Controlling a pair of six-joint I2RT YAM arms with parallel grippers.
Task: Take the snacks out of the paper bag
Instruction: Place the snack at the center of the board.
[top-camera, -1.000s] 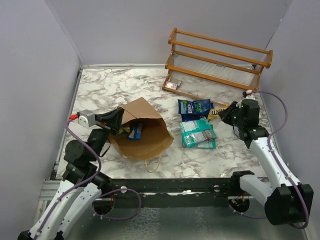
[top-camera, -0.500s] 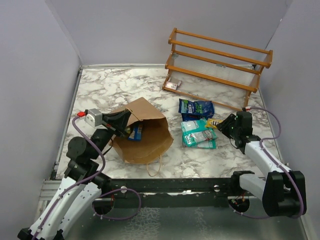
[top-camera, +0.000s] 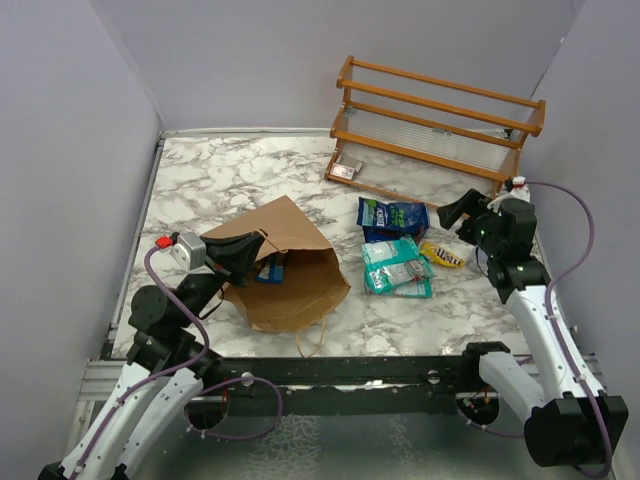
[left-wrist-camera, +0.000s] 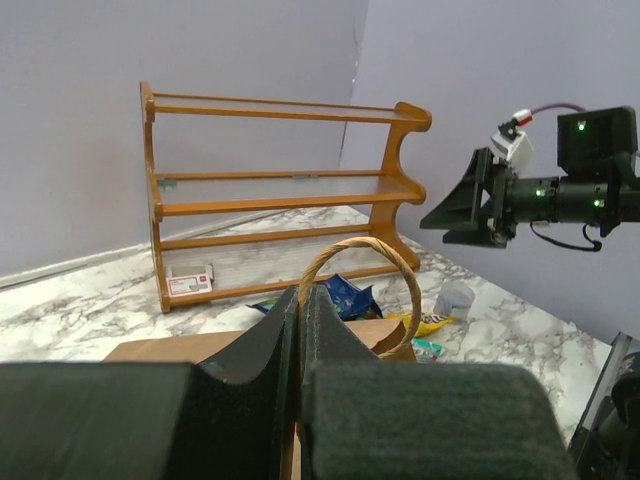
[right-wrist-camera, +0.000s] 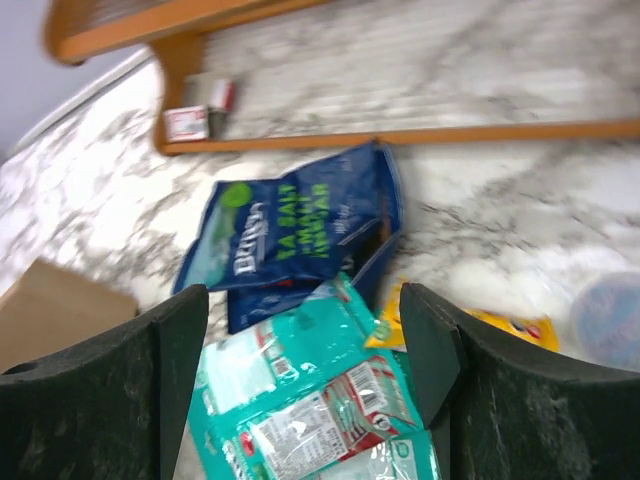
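The brown paper bag (top-camera: 295, 270) lies on its side, mouth toward the front edge of the table. A blue snack (top-camera: 270, 268) shows inside the mouth. My left gripper (top-camera: 238, 262) is shut on the bag's twisted loop handle (left-wrist-camera: 365, 245), which is pinched between the jaws of the left gripper (left-wrist-camera: 300, 305). Blue snacks (top-camera: 392, 215), teal snacks (top-camera: 395, 268) and a yellow snack (top-camera: 443, 254) lie on the table right of the bag. My right gripper (top-camera: 456, 212) hangs open above them with nothing between its fingers; in its wrist view the right gripper (right-wrist-camera: 305, 330) frames the teal packets (right-wrist-camera: 300, 400).
A wooden shelf rack (top-camera: 440, 120) stands at the back right, with a small pale box (top-camera: 347, 170) at its foot. A clear cup (right-wrist-camera: 610, 320) sits beside the yellow packet (right-wrist-camera: 500, 325). Grey walls close in the marble table on three sides.
The right gripper lowered the yellow packet to the table, opened, let it go and lifted away. The left gripper shifted slightly right, keeping hold of the bag's handle.
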